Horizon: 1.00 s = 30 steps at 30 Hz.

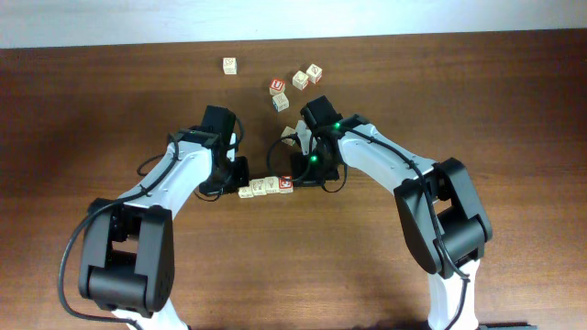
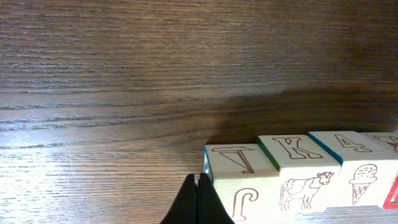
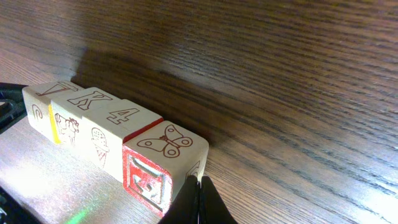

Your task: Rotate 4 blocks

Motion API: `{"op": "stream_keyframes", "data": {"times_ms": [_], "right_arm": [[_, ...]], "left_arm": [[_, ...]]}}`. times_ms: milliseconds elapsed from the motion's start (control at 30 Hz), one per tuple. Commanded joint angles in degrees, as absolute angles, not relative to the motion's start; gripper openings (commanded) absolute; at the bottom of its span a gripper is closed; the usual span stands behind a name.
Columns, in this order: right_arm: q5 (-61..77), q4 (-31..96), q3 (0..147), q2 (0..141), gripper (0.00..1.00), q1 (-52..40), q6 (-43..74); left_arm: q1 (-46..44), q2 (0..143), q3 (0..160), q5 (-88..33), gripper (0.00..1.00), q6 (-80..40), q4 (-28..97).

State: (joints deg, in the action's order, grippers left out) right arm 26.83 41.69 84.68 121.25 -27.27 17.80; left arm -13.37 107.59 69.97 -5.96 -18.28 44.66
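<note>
From above, the four blocks [image 1: 266,187] lie in one short row, side against side, near the middle of the table [image 1: 514,101]. The left gripper [image 1: 240,187] stands at the left end of the row and the right gripper [image 1: 295,181] at the right end, so the row is between them. In this view the fingers are too small for me to judge. Farther back on the table some loose blocks [image 1: 300,80] are scattered, well apart from the row, and among them is a red-topped cube [image 1: 279,86]. In the left wrist view, the left gripper's two black fingers [image 2: 188,202] are pressed together with no gap and hold nothing. Their tip is just beside the lower corner of the end block [image 2: 239,171], which has a red letter on top; I cannot tell if it touches. Next in the row comes the K block [image 2: 292,163] with a cow on its side, then the 4 block [image 2: 348,155] with an ice cream, and part of the butterfly top and a red edge of the last block show at the border. In the right wrist view, the right gripper's fingers [image 3: 189,200] are also together and empty, just beside the near corner of the butterfly block [image 3: 165,149], which has a red-framed side. Behind it the row runs away to the left, all four touching.
</note>
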Motion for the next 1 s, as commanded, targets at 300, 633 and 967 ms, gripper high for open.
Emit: {"op": "stream_keyframes", "data": {"times_ms": [300,633,967], "right_arm": [[29.5,41.1,84.6,122.3,0.04,-29.2,17.6],[32.2,40.6,84.6,122.3,0.05,-29.2,17.0],[34.2,40.2,84.6,119.9,0.05,-30.2,15.7]], "left_arm": [[-14.3,109.8,70.5,-10.5,0.07,-19.1,43.7],[-14.3,109.8,70.5,-12.7,0.0,-19.1,43.6],[-14.3,109.8,70.5,-12.6,0.0,-19.1,43.5]]}}
